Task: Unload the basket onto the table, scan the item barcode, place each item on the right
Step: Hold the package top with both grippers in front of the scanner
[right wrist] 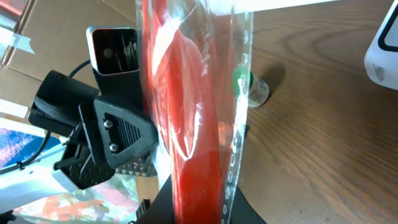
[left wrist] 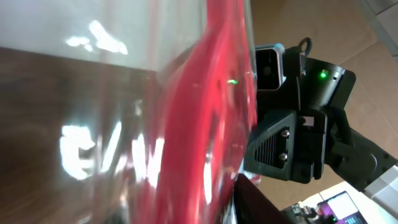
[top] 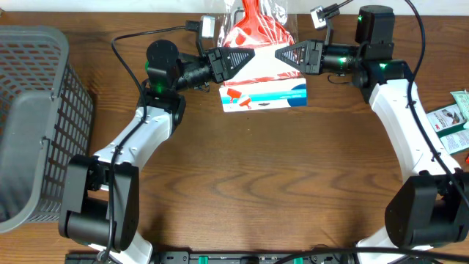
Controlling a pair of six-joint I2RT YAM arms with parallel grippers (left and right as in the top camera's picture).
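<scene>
Fingers (top: 294, 53) of the right gripper (top: 278, 53) are pinched nearly closed on the red-and-clear bag (top: 256, 26), which is held up at 12 o'clock above the table (top: 278, 183) (overhead view). Left gripper (top: 253, 53) meets the bag's 9 o'clock edge and is opening to let go of it, though its wrist view is mostly glare. The bag's white-and-blue card header is at its 6 o'clock.

I have open room over the middle and near edge of the table (top: 278, 183); the grey basket (top: 33, 125) blocks its left edge, the red bag (top: 256, 33) its far edge.
</scene>
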